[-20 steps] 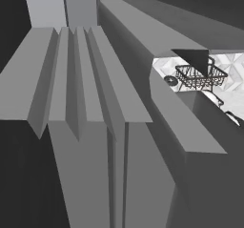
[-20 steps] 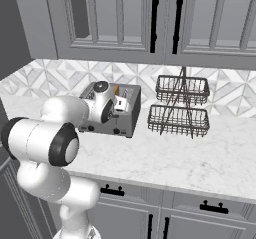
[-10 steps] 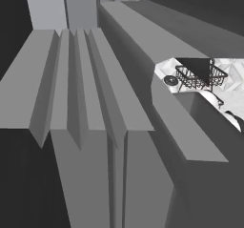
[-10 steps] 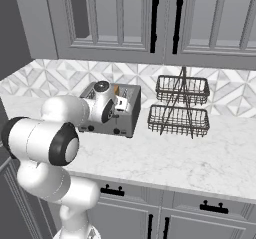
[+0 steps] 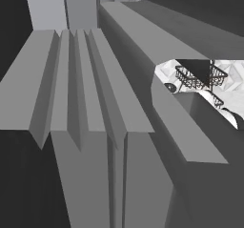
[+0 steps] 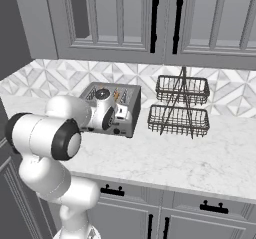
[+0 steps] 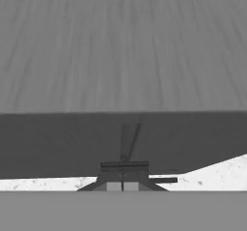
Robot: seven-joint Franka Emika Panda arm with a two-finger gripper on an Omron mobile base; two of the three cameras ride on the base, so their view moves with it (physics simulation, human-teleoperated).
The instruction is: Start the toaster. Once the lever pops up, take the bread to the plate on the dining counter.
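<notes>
White arm segments with dark joints rise from the lower left of the right base view, fold at a large elbow and reach forward over the marble-look worktop [image 6: 165, 158] toward the toaster [image 6: 116, 104]. The wrist and hand sit directly against the toaster's near face, at its lower front, with the forearm roughly level above the counter surface.

The gripper [image 7: 123, 166] is seen in the hand view with its two dark tips drawn together, no gap visible between them and nothing held. They sit low against a brushed metal face, which is the toaster's side; a dark band crosses below it and a strip of speckled white counter shows at the bottom right. A thin vertical mark stands just above the closed tips; whether it is the lever cannot be told.

The toaster stands upright near the patterned backsplash [image 6: 50, 80], with slots on top. A tan edge shows in the slot area; whether it is the bread cannot be confirmed at this size.

A two-tier black wire rack [image 6: 180, 108] stands just right of the toaster, apart from it. Grey cabinets [image 6: 125, 23] with dark handles hang above. In the left base view, grey cabinet panelling fills most of the frame, with the wire rack [image 5: 198, 77] glimpsed at right.
</notes>
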